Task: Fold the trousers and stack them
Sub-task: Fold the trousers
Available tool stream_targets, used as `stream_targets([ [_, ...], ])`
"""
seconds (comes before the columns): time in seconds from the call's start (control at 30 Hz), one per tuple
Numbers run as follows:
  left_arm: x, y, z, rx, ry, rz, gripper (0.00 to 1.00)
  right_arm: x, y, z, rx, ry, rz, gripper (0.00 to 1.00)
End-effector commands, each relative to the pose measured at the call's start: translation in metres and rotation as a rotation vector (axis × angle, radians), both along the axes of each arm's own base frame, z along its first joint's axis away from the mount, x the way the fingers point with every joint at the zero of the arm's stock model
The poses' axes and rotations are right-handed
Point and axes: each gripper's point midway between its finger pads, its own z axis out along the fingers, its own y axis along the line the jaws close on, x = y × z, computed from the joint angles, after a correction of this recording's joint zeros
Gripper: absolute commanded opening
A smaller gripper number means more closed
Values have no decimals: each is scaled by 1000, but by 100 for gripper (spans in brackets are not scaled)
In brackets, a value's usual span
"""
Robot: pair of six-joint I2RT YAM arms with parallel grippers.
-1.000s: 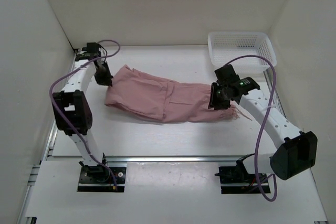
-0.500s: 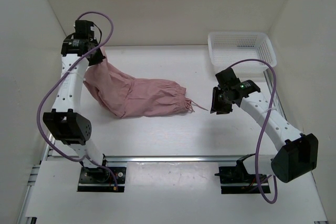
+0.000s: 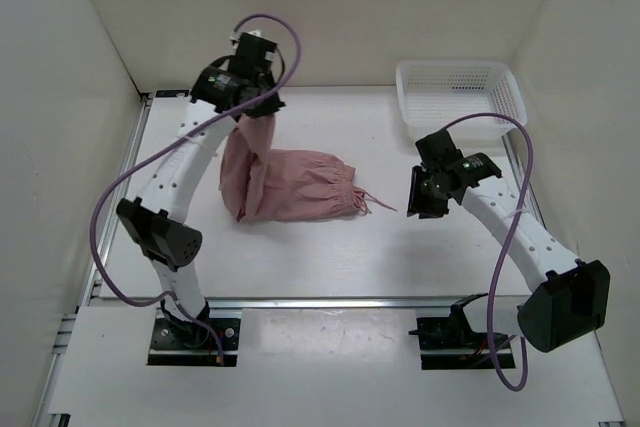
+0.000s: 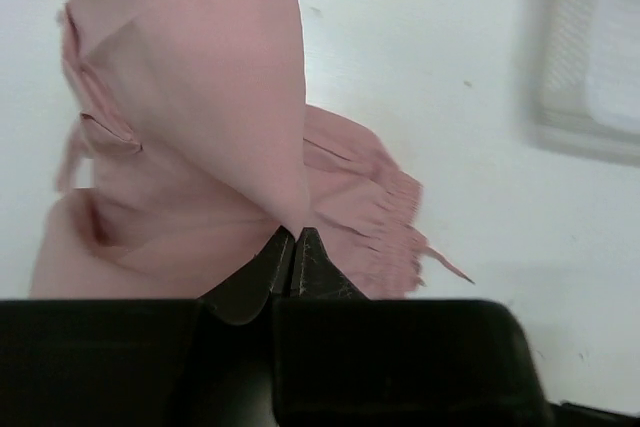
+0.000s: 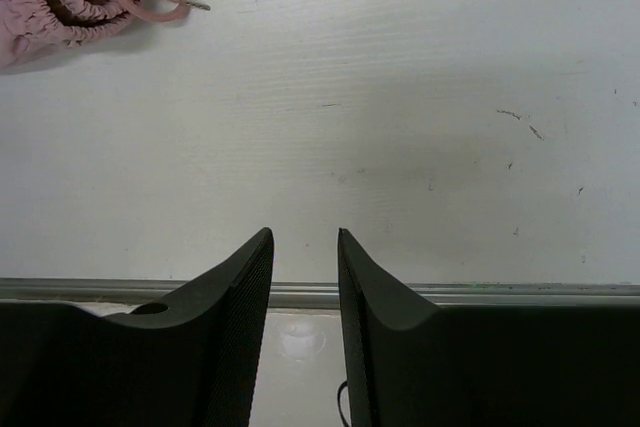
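Pink trousers [image 3: 290, 185] hang below the left end effector [image 4: 293, 250], pinched between its jaws.

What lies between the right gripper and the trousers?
Only bare table and loose drawstrings trailing from the trousers toward the right gripper, not reaching it; the top external view shows this.

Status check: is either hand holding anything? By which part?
Left hand is shut on the trousers, pinching a fabric edge at the raised end, opposite the drawstrings. Right hand holds nothing, jaws apart above the table.
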Motion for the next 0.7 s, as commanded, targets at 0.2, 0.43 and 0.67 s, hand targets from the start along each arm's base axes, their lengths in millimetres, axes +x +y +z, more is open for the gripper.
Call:
stream_targets([
  [0.2, -22, -196, -23, -230, 27, -362, 76, -7, -19, 2, -37, -5, -30, 38],
  [0.43, -15, -157, -54, -77, 127, -346, 99, -16, -27, -2, -47, 2, -51, 52],
  [0.67, -49, -80, -48, -57, 101, -244, 78, -3, 1, 13, 67, -32, 10, 8],
])
